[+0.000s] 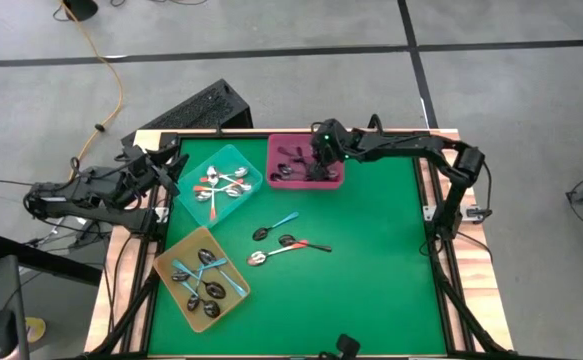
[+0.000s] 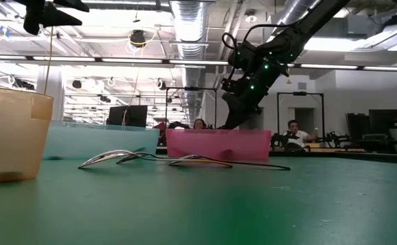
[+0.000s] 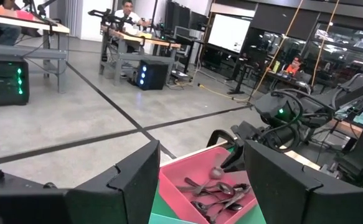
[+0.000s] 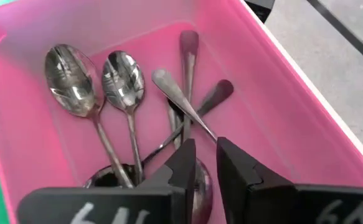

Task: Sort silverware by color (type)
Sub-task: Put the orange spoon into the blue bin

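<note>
Green felt covers the surface (image 1: 371, 280), and at its left edge the left pincer (image 1: 159, 172) waits beside the teal tray (image 1: 199, 165), its fingers spread wide and empty. That tray holds orange-red-handled spoons (image 1: 218, 186); nearer the front, the yellow tray (image 1: 167, 262) holds blue-handled spoons (image 1: 209, 280). Three loose spoons lie mid-surface: a blue-handled spoon (image 1: 274, 226) with its bowl toward the left and its handle slanting right and away, a dark spoon (image 1: 304, 243) lying nearly left to right, and an orange-red-handled spoon (image 1: 276, 253) running likewise, bowl leftward. Further right, the right pincer (image 4: 205, 163) hangs low inside the pink tray (image 4: 330, 134), its fingers slightly parted over a dark metal spoon (image 4: 180, 99); whether the pads touch it I cannot tell. This spoon slants across the heap of dark spoons (image 4: 116, 93), its handle end raised toward the tray's far wall, its bowl hidden under the fingers.

The step looks like a release. Done well, the fingers should part fully before rising, then lift straight up, so no handle snags and drags out of the tray.
</note>
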